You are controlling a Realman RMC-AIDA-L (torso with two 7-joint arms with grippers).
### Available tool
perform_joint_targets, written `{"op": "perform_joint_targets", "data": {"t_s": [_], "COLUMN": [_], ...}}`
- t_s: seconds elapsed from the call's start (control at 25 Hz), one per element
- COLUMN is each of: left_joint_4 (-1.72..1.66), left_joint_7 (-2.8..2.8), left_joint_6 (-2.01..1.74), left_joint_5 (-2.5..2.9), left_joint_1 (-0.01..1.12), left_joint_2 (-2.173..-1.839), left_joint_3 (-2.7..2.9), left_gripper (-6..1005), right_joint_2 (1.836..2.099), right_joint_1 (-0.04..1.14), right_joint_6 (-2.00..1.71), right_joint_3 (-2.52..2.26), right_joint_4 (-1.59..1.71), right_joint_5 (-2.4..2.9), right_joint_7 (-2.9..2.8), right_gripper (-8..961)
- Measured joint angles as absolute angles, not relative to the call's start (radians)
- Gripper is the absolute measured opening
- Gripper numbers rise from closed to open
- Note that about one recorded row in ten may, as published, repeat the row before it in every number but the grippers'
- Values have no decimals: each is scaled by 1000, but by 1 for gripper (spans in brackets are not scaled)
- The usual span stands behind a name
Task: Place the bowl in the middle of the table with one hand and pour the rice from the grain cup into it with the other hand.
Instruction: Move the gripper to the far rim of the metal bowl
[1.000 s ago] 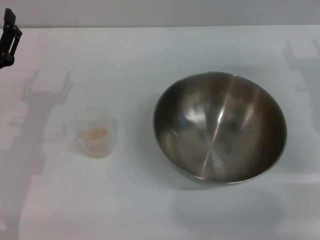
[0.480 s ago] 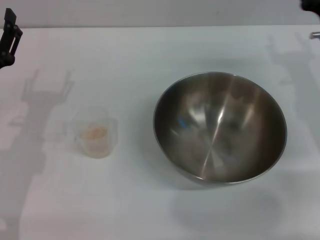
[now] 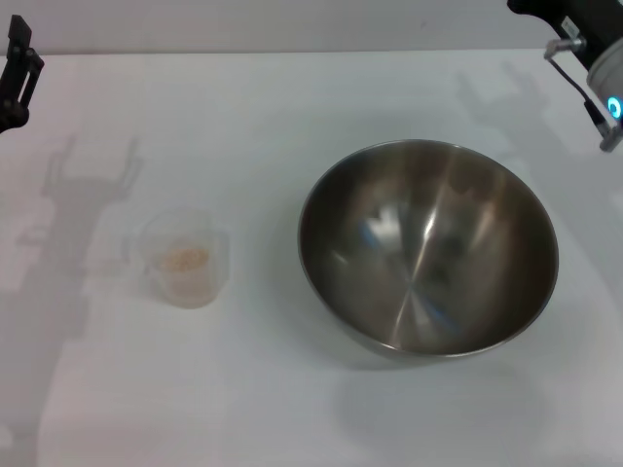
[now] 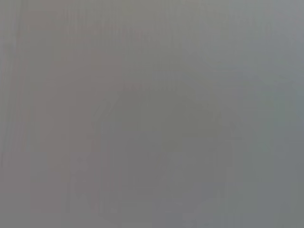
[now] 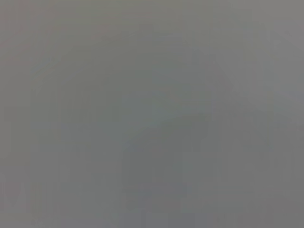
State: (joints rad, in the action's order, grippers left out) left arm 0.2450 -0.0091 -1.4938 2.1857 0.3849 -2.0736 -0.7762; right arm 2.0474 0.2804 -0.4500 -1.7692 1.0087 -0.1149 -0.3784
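My right gripper [image 3: 584, 44] grasps nothing, jaw opening unclear; the bowl [image 3: 428, 248] sits below-left of it, the grain cup [image 3: 185, 258] farther left. A hasty rim grab could skid the bowl into it

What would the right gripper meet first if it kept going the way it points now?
Only part of the right gripper shows at the table's far right corner. Probably the bowl's far rim; depth is unclear.

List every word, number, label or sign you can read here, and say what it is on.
None can be read.
The grain cup shows no legible markings.
The bowl is plain steel, the table bare white.
Both wrist views show only blank grey.
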Motion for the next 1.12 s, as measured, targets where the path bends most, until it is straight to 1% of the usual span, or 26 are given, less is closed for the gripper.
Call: {"op": "perform_joint_targets", "data": {"t_s": [0.16, 0.32, 0.44, 0.56, 0.68, 0.8, 0.96, 1.04, 1.12], "left_joint_4": [244, 245, 244, 239, 237, 235, 234, 234, 233], "left_joint_7": [-9, -9, -9, -9, -9, -9, -9, -9, -9], "left_joint_6": [-1494, -1494, -1494, -1494, -1494, -1494, -1494, -1494, -1495], "left_joint_5": [2186, 2186, 2186, 2186, 2186, 2186, 2186, 2186, 2186], "left_joint_1": [386, 386, 389, 395, 401, 405, 407, 407, 408], "left_joint_2": [-2073, -2073, -2072, -2071, -2071, -2071, -2071, -2071, -2071], "left_joint_3": [-791, -799, -800, -807, -820, -825, -826, -826, -826], "left_gripper": [826, 826, 826, 826, 825, 825, 825, 825, 825], "right_joint_2": [2069, 2071, 2067, 2068, 2072, 2073, 2065, 2053, 2035], "right_joint_1": [228, 244, 284, 329, 399, 488, 575, 617, 663], "right_joint_6": [-164, 161, 387, 603, 855, 1118, 1350, 1441, 1521], "right_joint_3": [-1758, -1778, -1769, -1696, -1559, -1417, -1297, -1262, -1235], "right_joint_4": [1237, 1414, 1510, 1575, 1594, 1589, 1585, 1563, 1511], "right_joint_5": [38, 33, -75, -311, -522, -594, -592, -587, -584], "right_joint_7": [-450, -423, -317, -88, 123, 212, 282, 311, 340], "right_gripper": [741, 739, 738, 736, 735, 734, 732, 731, 730]}}
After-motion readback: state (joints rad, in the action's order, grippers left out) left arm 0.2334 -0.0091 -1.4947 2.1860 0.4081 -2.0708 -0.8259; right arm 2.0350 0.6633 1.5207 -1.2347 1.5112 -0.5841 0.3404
